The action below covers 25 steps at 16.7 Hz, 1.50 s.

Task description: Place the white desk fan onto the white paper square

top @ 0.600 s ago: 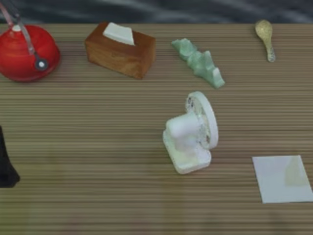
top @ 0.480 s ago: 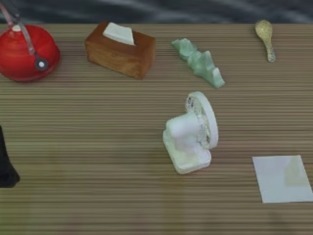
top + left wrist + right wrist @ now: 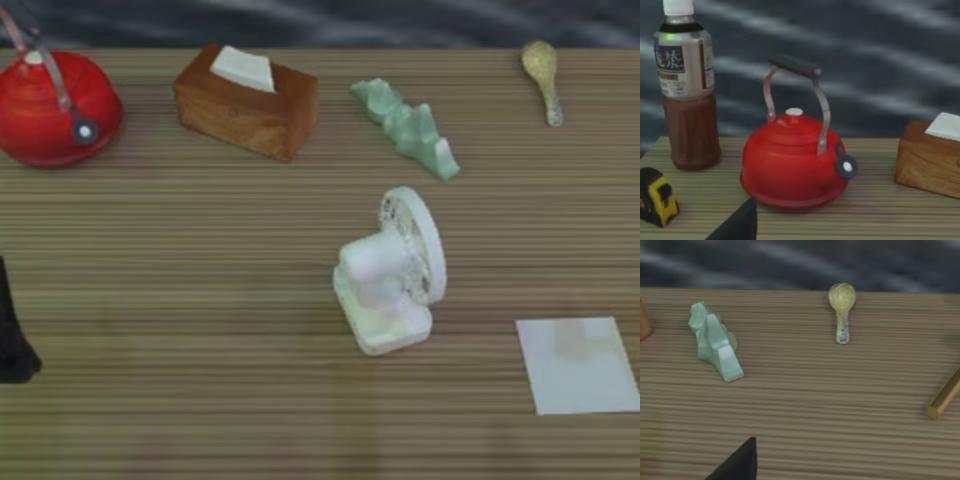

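Note:
The white desk fan (image 3: pixel 388 275) stands near the middle of the table, its round grille turned toward the right side. The white paper square (image 3: pixel 578 364) lies flat near the right edge, toward the front, well apart from the fan. My left gripper (image 3: pixel 12 345) shows as a dark shape at the table's left edge, far from the fan; its own wrist view shows only a dark tip of it (image 3: pixel 740 222). My right gripper (image 3: pixel 740 460) is outside the top view and appears only as a dark tip over bare wood. Neither gripper touches anything.
Along the back stand a red kettle (image 3: pixel 50 105), a brown wooden tissue box (image 3: pixel 245 100), a pale green ridged piece (image 3: pixel 405 128) and a speckled spoon (image 3: pixel 542 75). A tea bottle (image 3: pixel 687 85) and a yellow tape measure (image 3: pixel 655 202) sit by the kettle. A brass rod (image 3: pixel 945 395) lies near the spoon.
A faint shade on the paper square has slid toward its left part. The fan, the paper and the left arm have not moved.

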### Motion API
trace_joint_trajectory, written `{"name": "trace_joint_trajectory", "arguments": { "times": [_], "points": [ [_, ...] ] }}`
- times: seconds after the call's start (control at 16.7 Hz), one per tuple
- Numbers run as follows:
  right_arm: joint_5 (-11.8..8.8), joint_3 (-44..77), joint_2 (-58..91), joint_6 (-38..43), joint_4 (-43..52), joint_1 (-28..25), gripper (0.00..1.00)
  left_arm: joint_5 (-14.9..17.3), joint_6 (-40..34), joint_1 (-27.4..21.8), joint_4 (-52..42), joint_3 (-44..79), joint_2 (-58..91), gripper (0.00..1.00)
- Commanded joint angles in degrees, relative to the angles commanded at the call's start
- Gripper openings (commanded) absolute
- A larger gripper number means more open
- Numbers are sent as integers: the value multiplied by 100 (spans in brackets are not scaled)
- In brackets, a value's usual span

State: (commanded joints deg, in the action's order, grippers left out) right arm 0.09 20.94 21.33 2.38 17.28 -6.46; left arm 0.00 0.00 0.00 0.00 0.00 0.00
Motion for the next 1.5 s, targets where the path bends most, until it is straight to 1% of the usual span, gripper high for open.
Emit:
{"name": "trace_joint_trajectory", "arguments": {
  "times": [0.24, 0.66, 0.96, 1.2, 1.32, 1.5],
  "points": [
    [16, 2227, 2258, 268, 1568, -585, 100, 0, 0, 0, 0, 0, 0, 100],
    [32, 6678, 6717, 800, 4524, -1717, 100, 0, 0, 0, 0, 0, 0, 100],
    [29, 9291, 9341, 1096, 6217, -2380, 100, 0, 0, 0, 0, 0, 0, 100],
    [23, 10548, 10538, 1232, 7039, -2706, 100, 0, 0, 0, 0, 0, 0, 100],
    [21, 10819, 10794, 1262, 7230, -2782, 100, 0, 0, 0, 0, 0, 0, 100],
    [20, 10866, 10837, 1267, 7263, -2795, 100, 0, 0, 0, 0, 0, 0, 100]
  ]
}}
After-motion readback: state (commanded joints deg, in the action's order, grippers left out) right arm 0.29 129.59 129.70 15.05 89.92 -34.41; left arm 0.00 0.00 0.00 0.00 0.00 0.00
